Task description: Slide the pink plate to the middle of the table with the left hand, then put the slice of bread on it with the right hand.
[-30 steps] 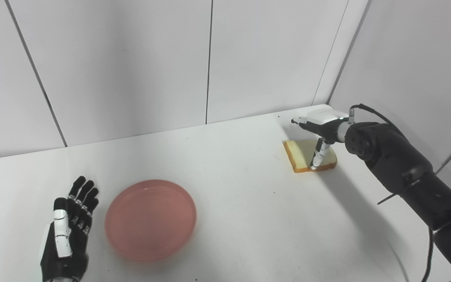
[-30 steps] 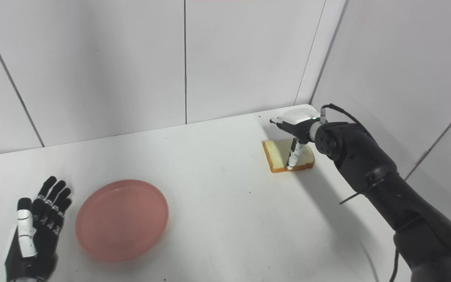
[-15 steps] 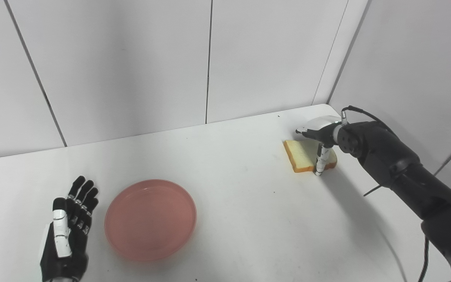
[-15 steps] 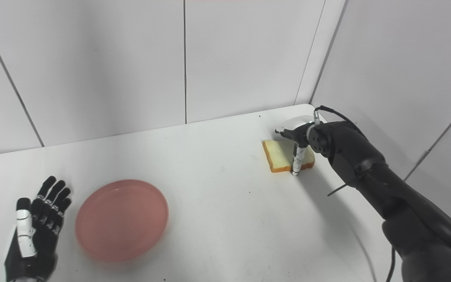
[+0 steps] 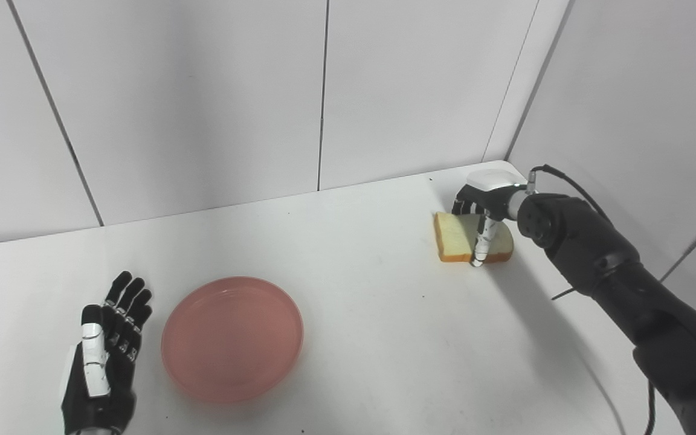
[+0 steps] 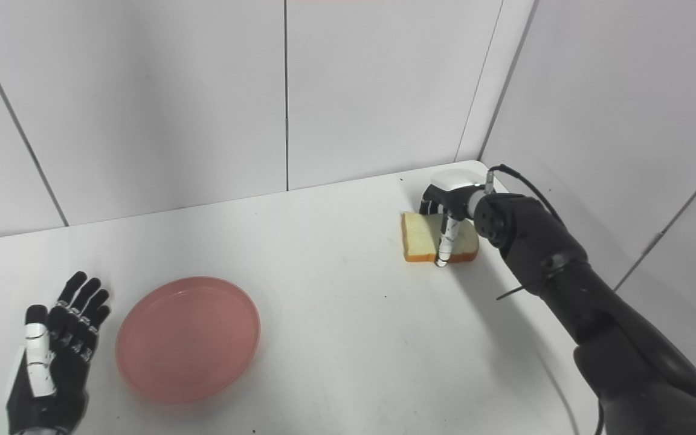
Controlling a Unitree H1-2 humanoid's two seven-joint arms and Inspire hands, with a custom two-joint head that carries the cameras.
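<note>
Smooth white counter (image 5: 384, 314) in a white-panelled corner; round glossy pink plate (image 5: 232, 338) beside the splayed, empty left hand (image 5: 103, 362); right hand (image 5: 481, 208) grips the square, crusted bread slice (image 5: 460, 238).

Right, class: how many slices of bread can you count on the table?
1. The slice of bread lies at the table's far right corner, under the right hand, whose fingers curl over it. The pink plate near the left hand holds none; nothing seems hidden.

place: lab test booth — plain white table (image 5: 384, 314) | bare white panel walls (image 5: 203, 103)
</note>
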